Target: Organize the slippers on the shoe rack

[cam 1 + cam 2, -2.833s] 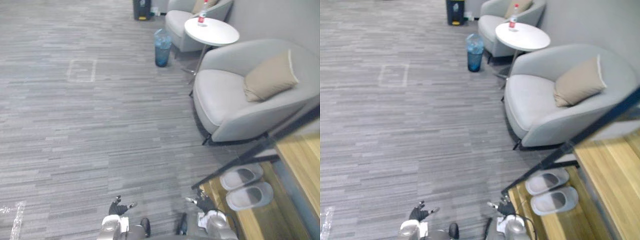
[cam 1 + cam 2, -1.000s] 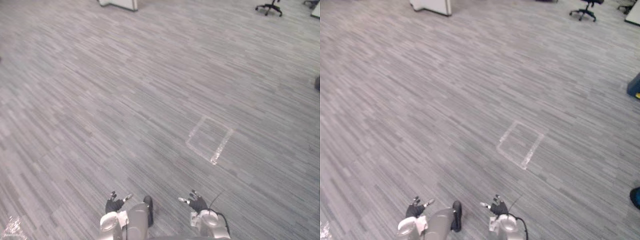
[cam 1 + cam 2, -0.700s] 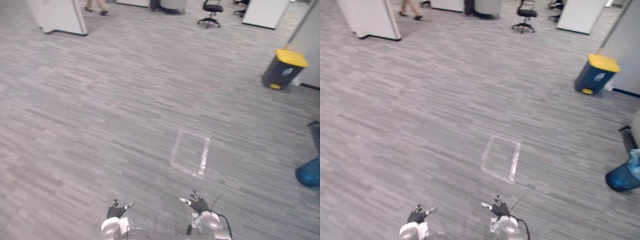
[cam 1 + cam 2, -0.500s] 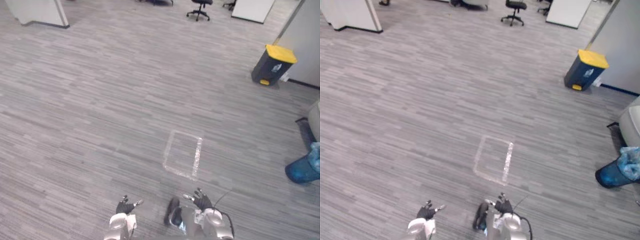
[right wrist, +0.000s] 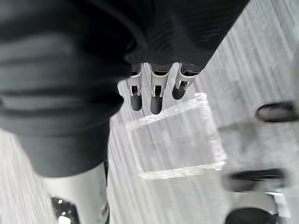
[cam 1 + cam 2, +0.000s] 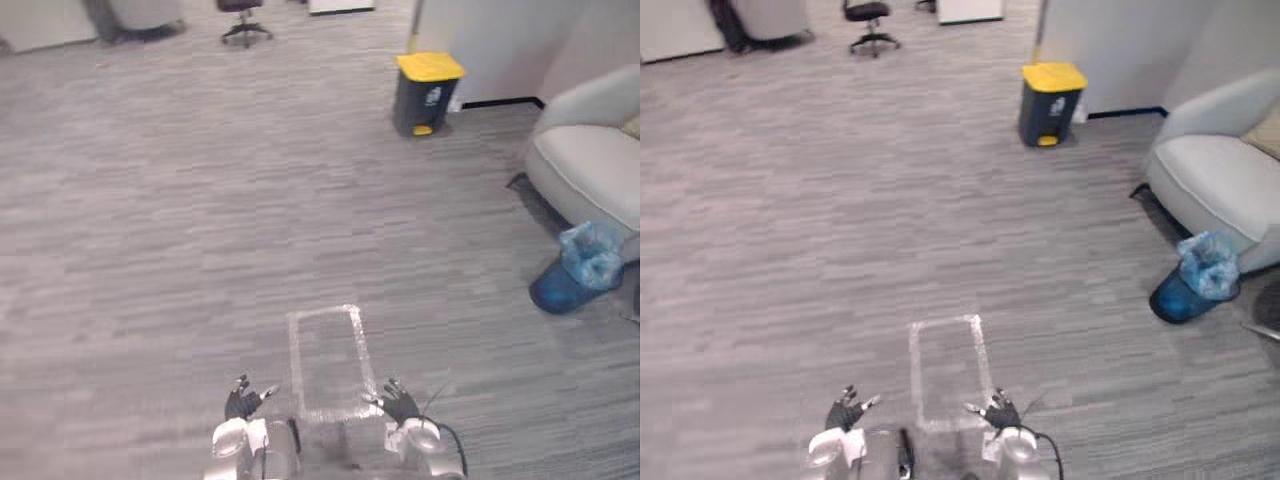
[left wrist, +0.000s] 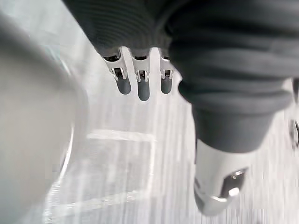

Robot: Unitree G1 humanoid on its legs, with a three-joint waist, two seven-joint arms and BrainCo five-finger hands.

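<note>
Hanging the left hand (image 6: pixel 243 402) and right hand (image 6: pixel 400 405) low at the bottom centre of the frame, fingers (image 7: pixel 143 87) straight, slightly spread, dark-tipped, pinching nothing. Standing over a taped rectangle (image 6: pixel 326 362), glossy against the grey striped carpet floor (image 6: pixel 150 250). Probably searching rather than grasping: carrying no footwear, so next needing to locate the slippers and shoe rack and approach them. Facing, upper right, a boxy dark bin (image 6: pixel 428 92) with a yellow lid; at the right edge, a rounded padded armchair (image 6: pixel 590 165) and a blue basket (image 6: pixel 568 278) lined with crinkled plastic.
</note>
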